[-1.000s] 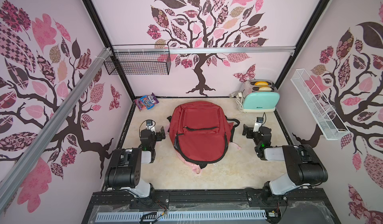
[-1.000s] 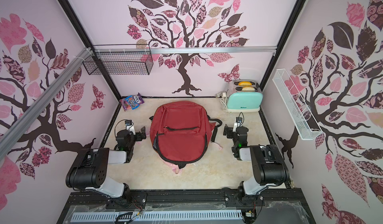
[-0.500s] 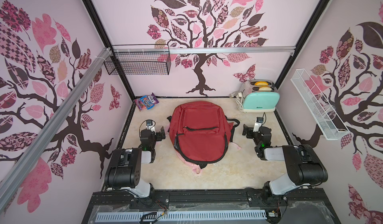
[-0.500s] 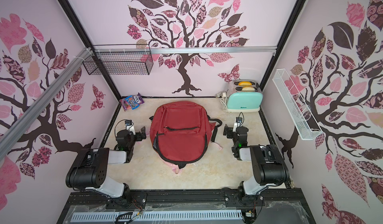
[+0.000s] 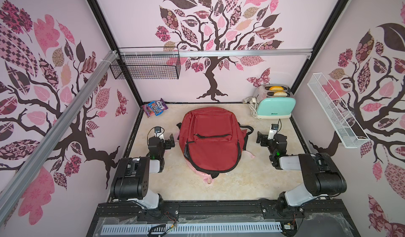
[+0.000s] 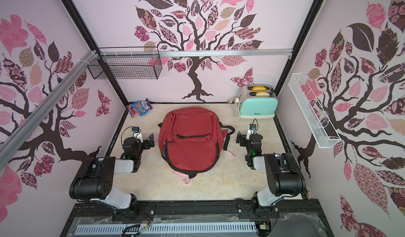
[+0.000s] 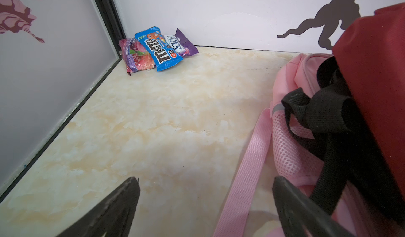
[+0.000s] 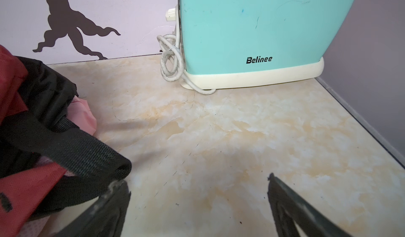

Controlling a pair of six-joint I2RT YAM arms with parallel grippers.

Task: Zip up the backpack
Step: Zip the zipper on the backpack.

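Note:
A red backpack [image 5: 210, 141] [image 6: 190, 141] lies flat in the middle of the table in both top views, on top of a pink bag [image 7: 291, 89]. Its black main zipper [image 5: 237, 157] curves round the near end and gapes a little on the left side [image 5: 185, 148]. My left gripper [image 5: 169, 140] [image 7: 205, 181] hovers above the table just left of the backpack, open, with only a pink strap [image 7: 247, 170] lying between its fingers. My right gripper [image 5: 262, 139] [image 8: 197, 181] sits just right of the backpack, open and empty, close to a black strap [image 8: 72, 150].
A mint toaster [image 5: 275, 108] [image 8: 252, 34] with a coiled cord stands at the back right. Snack packets [image 5: 154, 108] [image 7: 157, 49] lie in the back left corner. A black wire basket [image 5: 144, 68] and a white rack [image 5: 335, 113] hang on the walls.

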